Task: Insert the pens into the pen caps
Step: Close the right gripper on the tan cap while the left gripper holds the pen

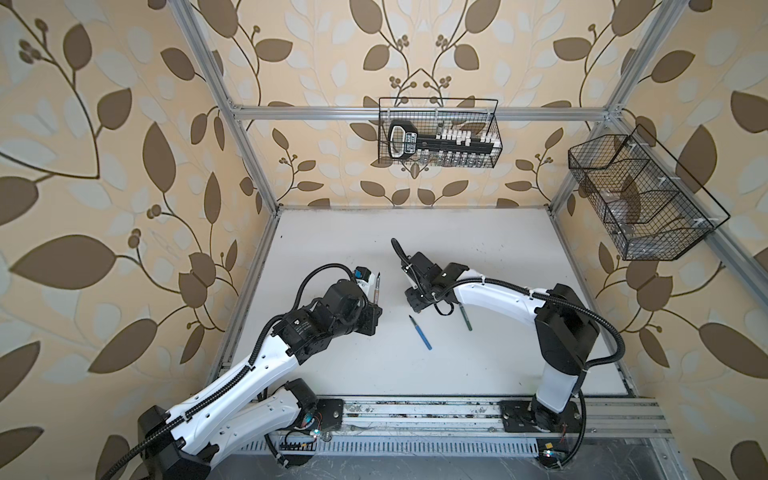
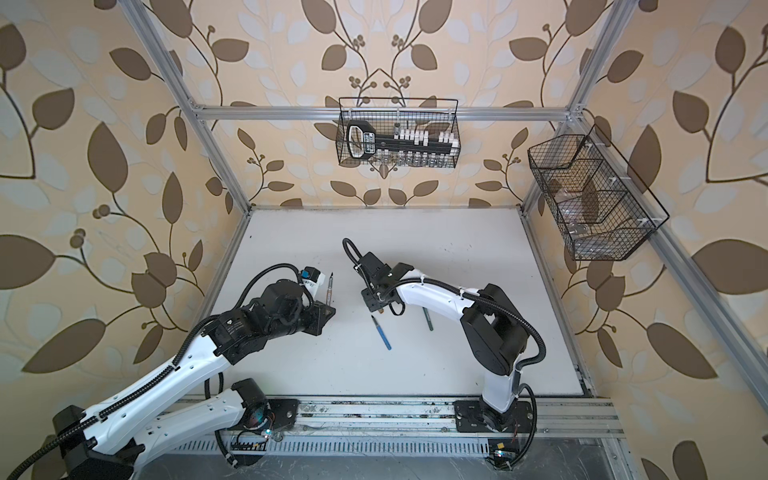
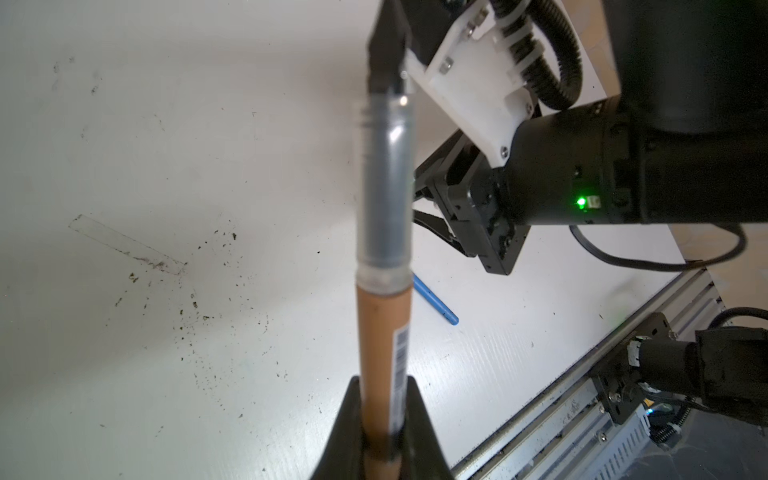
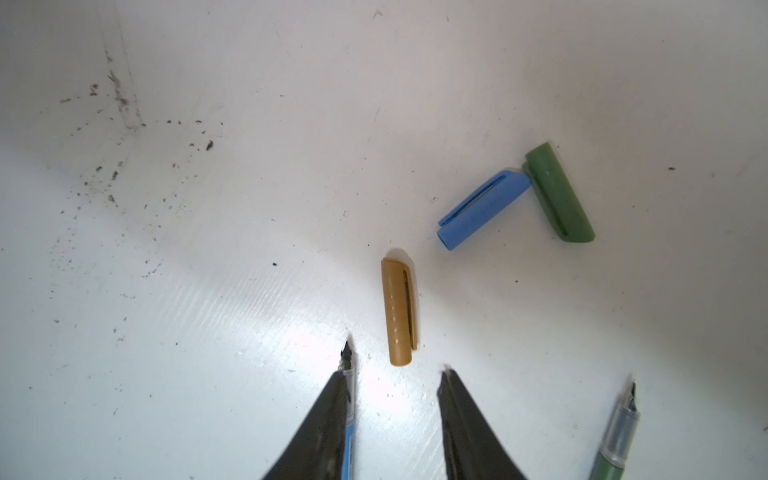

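My left gripper [image 3: 384,386] is shut on the orange-brown pen [image 3: 384,332], whose clear grip section and dark tip point away from it. In both top views that pen [image 1: 376,286] stands out of the left gripper [image 1: 374,309]. My right gripper [image 4: 397,376] hangs open over the table with nothing between its fingers. The orange-brown cap [image 4: 400,311] lies just past its fingertips. Farther off, the blue cap [image 4: 484,210] and green cap [image 4: 559,193] touch end to end. The blue pen [image 1: 420,332] and green pen [image 1: 465,318] lie on the table. The right arm hides the caps in both top views.
A wire basket [image 1: 438,133] with a tool hangs on the back rail. Another wire basket [image 1: 640,195] hangs on the right frame. An aluminium rail [image 1: 415,415] carrying the arm bases runs along the table's front edge. Dark specks mark the white table [image 1: 478,249].
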You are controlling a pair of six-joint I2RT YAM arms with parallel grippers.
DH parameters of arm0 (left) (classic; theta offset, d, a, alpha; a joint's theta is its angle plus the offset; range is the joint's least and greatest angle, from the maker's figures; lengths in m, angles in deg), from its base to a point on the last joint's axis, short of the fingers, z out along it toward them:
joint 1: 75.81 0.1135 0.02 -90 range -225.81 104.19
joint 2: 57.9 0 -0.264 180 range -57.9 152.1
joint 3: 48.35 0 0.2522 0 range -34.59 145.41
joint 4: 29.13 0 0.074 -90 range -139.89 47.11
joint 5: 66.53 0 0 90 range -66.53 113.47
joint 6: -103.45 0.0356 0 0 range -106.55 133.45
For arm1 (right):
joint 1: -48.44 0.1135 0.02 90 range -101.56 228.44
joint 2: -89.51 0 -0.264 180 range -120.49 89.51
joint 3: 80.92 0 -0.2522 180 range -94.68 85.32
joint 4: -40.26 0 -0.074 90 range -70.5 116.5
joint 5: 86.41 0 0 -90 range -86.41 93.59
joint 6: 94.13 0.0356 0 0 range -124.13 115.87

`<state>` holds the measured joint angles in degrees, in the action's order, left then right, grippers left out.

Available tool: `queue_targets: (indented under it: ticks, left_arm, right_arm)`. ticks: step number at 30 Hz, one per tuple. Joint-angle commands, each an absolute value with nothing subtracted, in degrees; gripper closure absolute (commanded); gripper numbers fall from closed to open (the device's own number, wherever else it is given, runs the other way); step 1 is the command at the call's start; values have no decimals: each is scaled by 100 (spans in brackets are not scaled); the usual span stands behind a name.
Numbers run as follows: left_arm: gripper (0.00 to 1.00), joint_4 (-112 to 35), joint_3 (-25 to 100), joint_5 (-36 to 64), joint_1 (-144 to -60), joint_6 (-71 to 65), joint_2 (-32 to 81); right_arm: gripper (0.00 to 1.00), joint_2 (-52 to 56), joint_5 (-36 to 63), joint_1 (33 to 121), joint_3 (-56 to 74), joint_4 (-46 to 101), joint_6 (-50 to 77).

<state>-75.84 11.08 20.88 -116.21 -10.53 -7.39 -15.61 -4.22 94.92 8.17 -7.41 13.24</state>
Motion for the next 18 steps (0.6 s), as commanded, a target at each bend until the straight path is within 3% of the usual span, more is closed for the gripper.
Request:
queue_targets:
  ticks: [1, 5, 18]
  left_arm:
    - [91, -7479, 1219, 1944, -11582, -952, -778]
    - [91, -7586, 1269, 1967, -11582, -955, -785]
    - [91, -7559, 1287, 1961, -11580, -957, -701]
  right_arm:
    - [65, -1821, -84, 9456, 664, -858, 1265]
    - [71, -2100, 463, 9219, 566, -760, 1054]
    - [72, -2717, 1653, 8674, 427, -620, 501]
